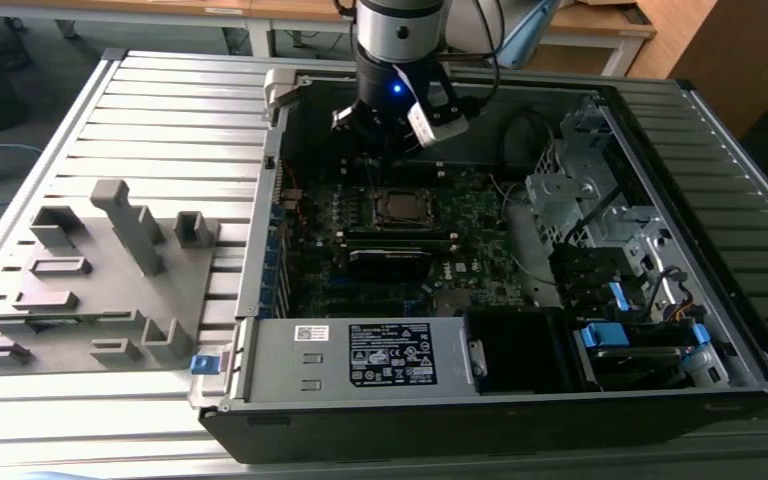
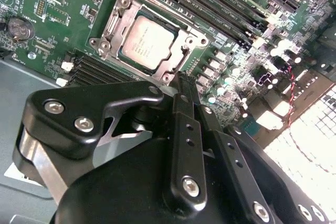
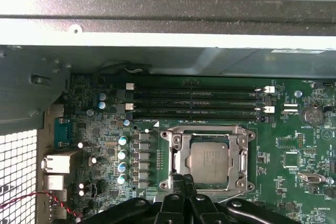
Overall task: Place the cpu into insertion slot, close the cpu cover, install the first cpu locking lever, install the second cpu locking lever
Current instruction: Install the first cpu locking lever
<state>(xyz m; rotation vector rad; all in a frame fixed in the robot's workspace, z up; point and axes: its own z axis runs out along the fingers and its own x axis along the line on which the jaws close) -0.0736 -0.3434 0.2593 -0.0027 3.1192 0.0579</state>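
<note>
the black end effector (image 3: 182,178) had its two fingers pressed together at the tips, with no gap and nothing held between them. in both wrist views those tips (image 2: 181,77) sat just beside one edge of the small square insertion slot (image 3: 250,136) with its shiny metal rim. i could not tell whether they touched it. the small flat square cpu (image 3: 209,162) with the dull silver-grey metal top lay flat in that slot. the thin silver metal cpu cover (image 3: 236,161), a frame with a square cut-out, lay down around it, leaving the chip's top showing. long black memory slots (image 3: 194,100) ran beside the slot on the dark green motherboard (image 3: 294,177). in the exterior view the end effector (image 1: 384,155) hung inside the open black computer case (image 1: 491,420), near the cpu (image 1: 398,207). the case rested on a slatted metal worktop (image 1: 157,110), next to a grey plastic fixture block (image 1: 104,280)
</note>
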